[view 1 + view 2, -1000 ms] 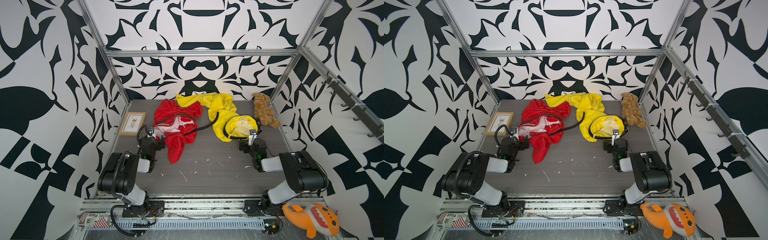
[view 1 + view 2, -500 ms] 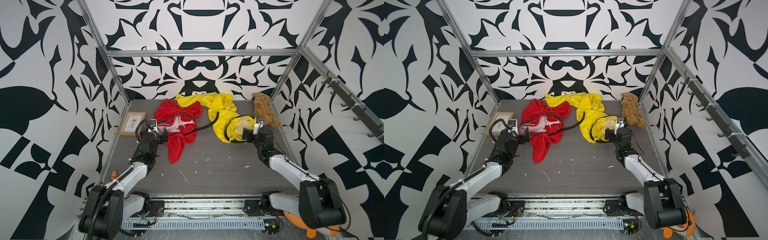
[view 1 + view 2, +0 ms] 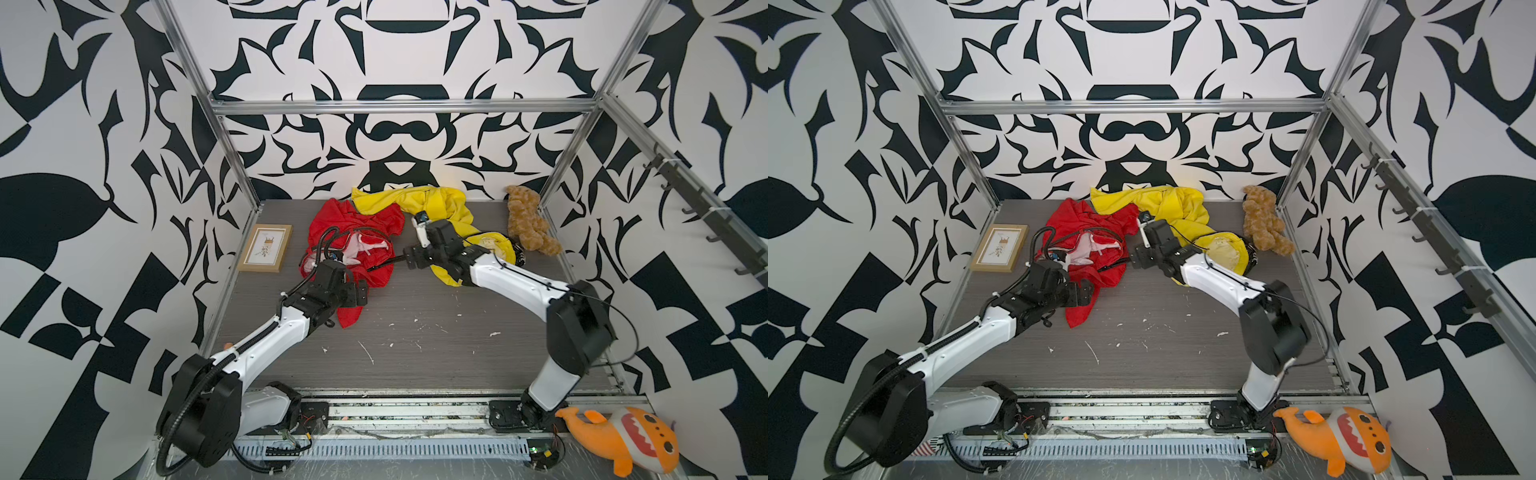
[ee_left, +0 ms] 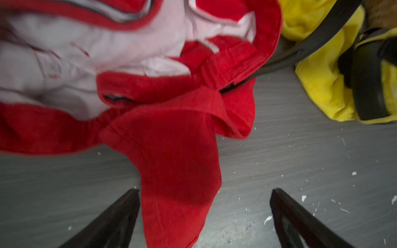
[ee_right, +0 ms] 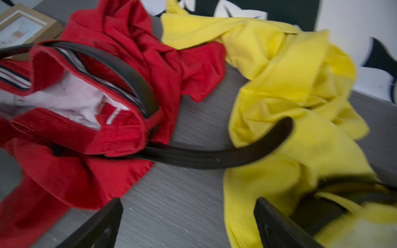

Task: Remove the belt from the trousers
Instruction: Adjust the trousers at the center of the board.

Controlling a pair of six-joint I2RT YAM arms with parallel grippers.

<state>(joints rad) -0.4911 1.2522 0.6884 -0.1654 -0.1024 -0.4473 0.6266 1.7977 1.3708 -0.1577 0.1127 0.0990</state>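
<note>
Walls [image 3: 395, 62] patterned in black and white enclose a grey wood-grain surface [image 3: 415, 365] on three sides. Both white-and-black arms reach out from the near rail, the left arm [image 3: 266, 345] toward the red trousers [image 3: 353, 224], the right arm [image 3: 519, 286] across the yellow trousers [image 3: 436, 203]. The two pairs lie crumpled at the far middle of the surface, red to the left, yellow to the right, overlapping at the back. The red pair's waist gapes, showing pale lining and striped trim. A black belt [image 5: 204, 157] is threaded round that red waist; its free end leaves the loops, crosses a strip of bare surface and rests on the yellow fabric. A dark band [image 5: 354, 189] also rings the yellow waist. An orange plush [image 3: 619, 440] lies off the surface beside the right arm's base. A brown teddy bear [image 3: 528, 220] sits in the far right corner, and a wooden picture frame [image 3: 266, 248] lies flat at the left edge. The left end effector [image 4: 204, 191] is released, fingers spread wide over one red trouser leg, grasping nothing. The right end effector [image 5: 189, 200] is likewise released, poised between the two pairs with the belt just ahead of it. White crumbs [image 3: 365, 351] dot the near surface.
</note>
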